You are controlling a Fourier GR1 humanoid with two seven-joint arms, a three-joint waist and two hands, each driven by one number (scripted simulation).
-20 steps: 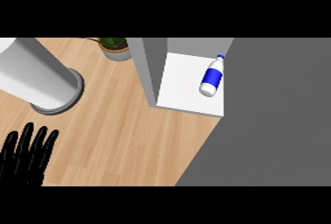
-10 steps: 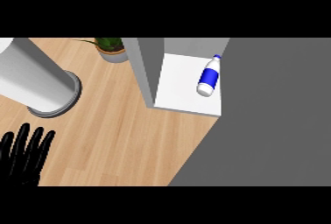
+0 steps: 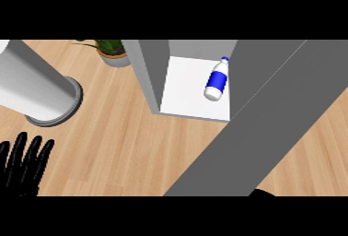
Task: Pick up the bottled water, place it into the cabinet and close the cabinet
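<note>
The bottled water, white with a blue label and cap, lies on its side on the white shelf inside the grey cabinet at the top middle. The cabinet's grey door cuts across the view as a wide slanted band, from the lower middle up to the top right, and overlaps the shelf's right edge. My left hand rests open at the lower left, fingers up, far from the cabinet. A small black part of my right hand shows at the bottom edge by the door's lower end.
A tall white cylinder on a grey round base stands at the left. A potted plant sits at the back, just left of the cabinet. Wooden counter spreads between my left hand and the cabinet.
The grey door has swung left toward the cabinet, so it now reads as a band with wooden counter showing to its right. The bottle has stayed on the shelf. My left hand has barely moved.
</note>
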